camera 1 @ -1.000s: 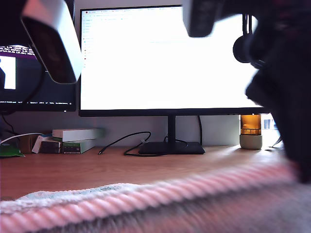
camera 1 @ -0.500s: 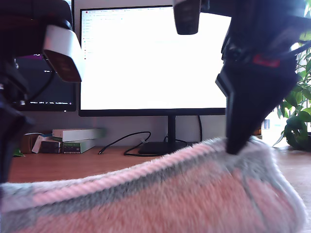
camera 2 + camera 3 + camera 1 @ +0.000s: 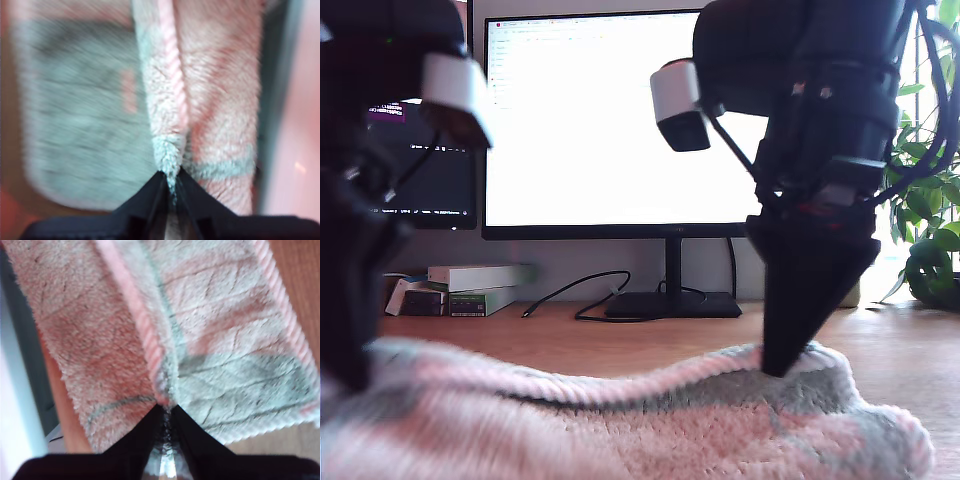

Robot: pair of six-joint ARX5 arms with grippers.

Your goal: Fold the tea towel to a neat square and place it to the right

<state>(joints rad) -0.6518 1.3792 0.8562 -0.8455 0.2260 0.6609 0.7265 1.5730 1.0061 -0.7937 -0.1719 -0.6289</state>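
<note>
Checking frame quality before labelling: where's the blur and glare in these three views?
Exterior view: the monitor is blown out white, both arms are dark silhouettes, and the towel right at the lens is soft. First wrist view: the cloth away from the pincer is smeared. Second wrist view: sharper, quilting readable, softest near the pincer.

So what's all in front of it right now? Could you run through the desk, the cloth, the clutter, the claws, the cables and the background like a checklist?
Surface: wooden desk, bare between the towel and the monitor.
Job's things: tea towel, pink with blue-green patches, lying doubled over, corded edge on top.
Clutter: stacked boxes by the wall.
Grippers: my first gripper and my second gripper each pinch the corded edge.
Cables: black cable looping beside the monitor stand.
Surroundings: bright monitor, darker screen, plant at the exterior view's right.
</note>
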